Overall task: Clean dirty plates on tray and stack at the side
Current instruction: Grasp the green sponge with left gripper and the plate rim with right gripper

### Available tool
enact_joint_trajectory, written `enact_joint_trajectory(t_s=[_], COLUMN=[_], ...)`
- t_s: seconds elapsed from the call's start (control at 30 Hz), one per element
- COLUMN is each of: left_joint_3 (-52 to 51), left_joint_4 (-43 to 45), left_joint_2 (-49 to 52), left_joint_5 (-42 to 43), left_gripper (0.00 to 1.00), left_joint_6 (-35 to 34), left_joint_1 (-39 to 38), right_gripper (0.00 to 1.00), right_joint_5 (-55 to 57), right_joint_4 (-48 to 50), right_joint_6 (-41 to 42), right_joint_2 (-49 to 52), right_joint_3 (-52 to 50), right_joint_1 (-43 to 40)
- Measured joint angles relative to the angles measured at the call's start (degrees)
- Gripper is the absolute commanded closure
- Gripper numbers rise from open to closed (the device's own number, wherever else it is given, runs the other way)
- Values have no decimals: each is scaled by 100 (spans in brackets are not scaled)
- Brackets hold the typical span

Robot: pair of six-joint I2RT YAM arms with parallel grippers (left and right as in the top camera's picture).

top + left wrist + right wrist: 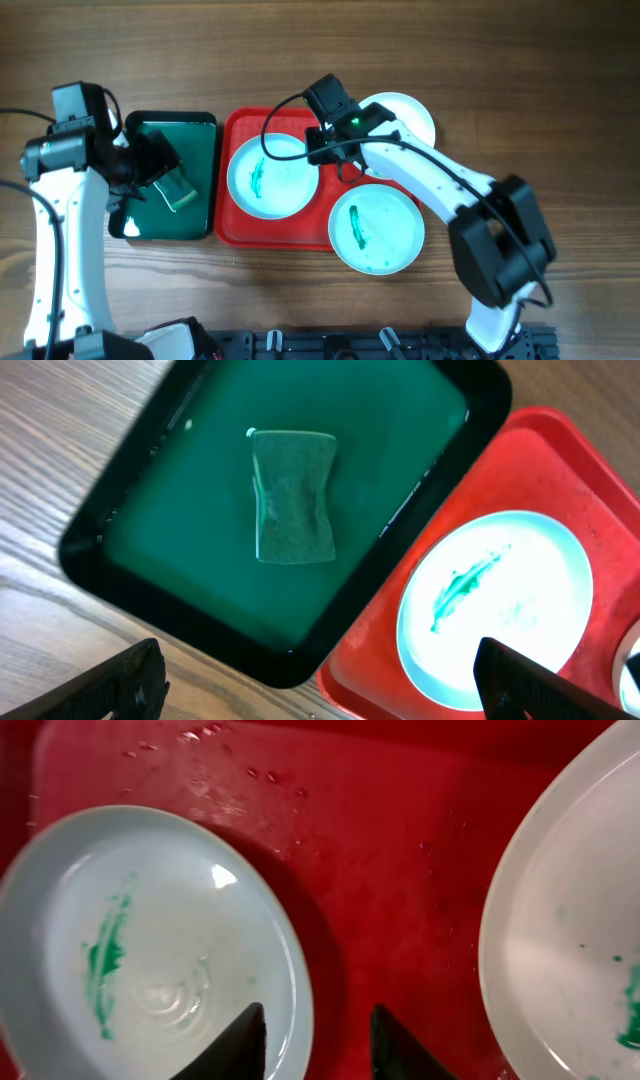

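The red tray (232, 215) holds a pale plate (272, 177) with a green smear on its left half. A second smeared plate (376, 228) lies over the tray's lower right corner. A third, white plate (405, 115) sits at the tray's upper right edge. My right gripper (320, 152) is closing, and its fingers (245, 1042) straddle the right rim of the left plate (150, 950): one over the plate, one over bare tray (380, 850). My left gripper (325, 688) hangs wide open with nothing in it, above the dark green tray (400, 440).
A green sponge (293, 497) lies in the dark green tray (200, 140), which stands just left of the red tray (520, 470). The smeared left plate (510, 610) shows in the left wrist view too. Bare wooden table (560, 80) surrounds both trays.
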Motion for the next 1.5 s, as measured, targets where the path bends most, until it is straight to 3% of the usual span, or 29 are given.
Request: enact_joint_trajectory(t_s=[0.2, 0.33, 0.43, 0.67, 0.97, 1.5], left_joint_3=[0, 0, 0, 0, 0, 2], left_joint_4=[70, 109, 109, 243, 837, 1051], left_joint_2=[334, 407, 433, 817, 1445, 2330], left_joint_5=[35, 28, -50, -125, -166, -1172], left_gripper=[11, 15, 18, 31, 62, 66], left_joint_6=[44, 42, 39, -203, -319, -1082], left_joint_1=[-24, -24, -24, -24, -24, -772], right_gripper=[73, 91, 96, 96, 96, 96], right_joint_5=[-337, -472, -553, -656, -680, -699], right_joint_4=[103, 149, 94, 52, 55, 90], right_joint_6=[-9, 20, 170, 485, 509, 509], right_joint_2=[509, 514, 553, 706, 739, 750], right_joint_3=[-2, -2, 0, 11, 42, 42], right_joint_1=[11, 17, 31, 33, 33, 33])
